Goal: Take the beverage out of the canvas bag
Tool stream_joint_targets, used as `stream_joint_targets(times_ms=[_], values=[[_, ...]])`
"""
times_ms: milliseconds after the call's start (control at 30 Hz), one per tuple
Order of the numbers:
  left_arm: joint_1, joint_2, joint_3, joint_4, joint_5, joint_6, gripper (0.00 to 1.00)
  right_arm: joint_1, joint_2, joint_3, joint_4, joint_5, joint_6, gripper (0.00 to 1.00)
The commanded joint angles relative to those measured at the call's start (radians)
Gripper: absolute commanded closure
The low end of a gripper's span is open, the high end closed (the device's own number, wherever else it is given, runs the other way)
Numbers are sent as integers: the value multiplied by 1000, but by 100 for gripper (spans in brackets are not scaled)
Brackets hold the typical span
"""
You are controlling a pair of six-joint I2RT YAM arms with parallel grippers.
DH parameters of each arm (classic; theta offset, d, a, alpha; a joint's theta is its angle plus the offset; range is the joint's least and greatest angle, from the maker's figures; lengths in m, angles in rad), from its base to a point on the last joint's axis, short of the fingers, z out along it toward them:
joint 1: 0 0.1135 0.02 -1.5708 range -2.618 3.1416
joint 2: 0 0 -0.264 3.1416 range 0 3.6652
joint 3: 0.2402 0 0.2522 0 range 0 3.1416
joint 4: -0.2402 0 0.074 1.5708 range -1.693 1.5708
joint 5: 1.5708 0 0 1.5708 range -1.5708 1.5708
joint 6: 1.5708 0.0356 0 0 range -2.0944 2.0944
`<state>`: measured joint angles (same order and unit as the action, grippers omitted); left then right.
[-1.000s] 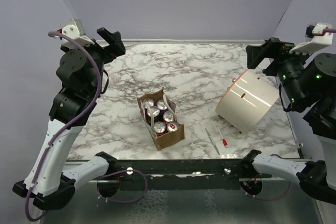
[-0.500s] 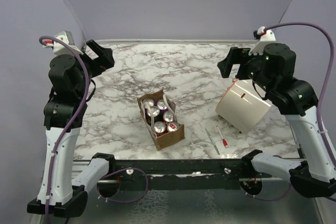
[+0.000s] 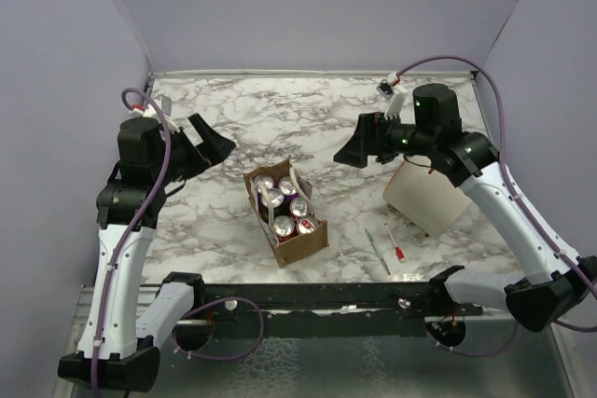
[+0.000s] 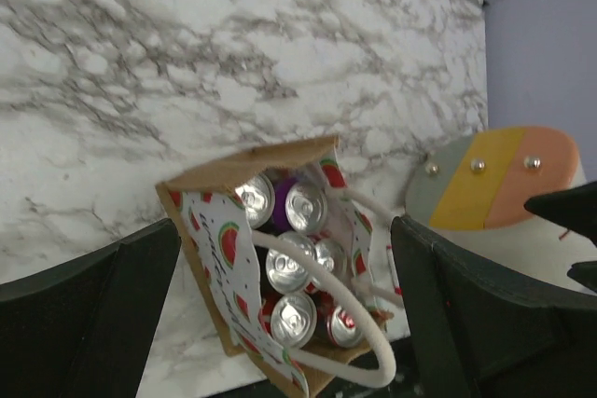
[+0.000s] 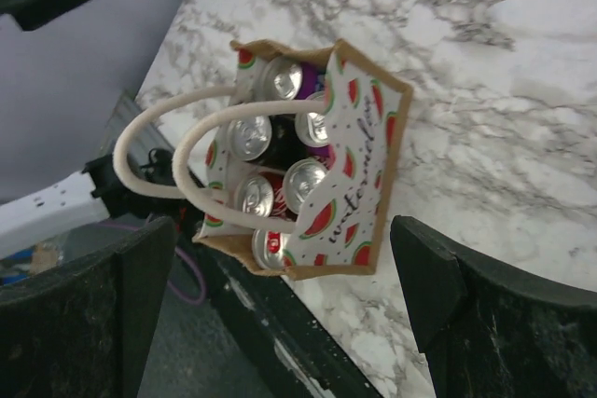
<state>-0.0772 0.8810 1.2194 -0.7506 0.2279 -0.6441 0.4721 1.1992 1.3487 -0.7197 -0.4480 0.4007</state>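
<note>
Canvas bag (image 3: 300,243) sits mid-worktop toward the near edge, cans (image 3: 284,204) upright inside, its long axis running far-left to near-right. Left fingers (image 4: 84,323) and right fingers (image 5: 84,314) hang spread wide and empty above it, one on either side and about equally close. Rope handles (image 4: 378,381) arch across the can tops.

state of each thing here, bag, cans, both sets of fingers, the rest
canvas bag: upright, top open, handles loose
cans: upright, inside the bag
left gripper: fingers open, empty
right gripper: fingers open, empty
cream cylinder: lying on its side
pens: lying flat
</note>
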Motion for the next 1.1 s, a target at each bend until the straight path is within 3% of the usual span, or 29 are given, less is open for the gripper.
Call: stream_joint_targets(times_ms=[0, 133, 267, 433, 567, 733, 867, 933, 1000, 1067], values=[[9, -54, -147, 7, 303, -104, 1, 34, 40, -23, 112, -263, 22, 1], [5, -109, -327, 183, 485, -262, 1, 72, 110, -26, 122, -336, 24, 1], [-6, -124, -363, 193, 495, -284, 2, 132, 162, -34, 126, -334, 14, 1], [-87, -56, -302, 92, 397, -213, 6, 194, 234, -21, 120, -329, 1, 0], [-220, 3, -276, 39, 294, -185, 11, 229, 280, 12, 123, -322, -1, 4], [-311, 5, -280, 37, 232, -215, 26, 240, 339, 28, 116, -324, -5, 22], [-313, -24, -246, -42, 159, -199, 29, 240, 331, 5, 139, -272, 6, 33], [-313, -32, -253, -54, 157, -201, 33, 240, 314, -14, 144, -208, 20, 47], [-312, -41, -265, -59, 155, -217, 40, 240, 294, -22, 122, -113, 34, 68], [-312, -67, -279, -55, 156, -234, 44, 239, 269, -27, 93, -34, 30, 77]])
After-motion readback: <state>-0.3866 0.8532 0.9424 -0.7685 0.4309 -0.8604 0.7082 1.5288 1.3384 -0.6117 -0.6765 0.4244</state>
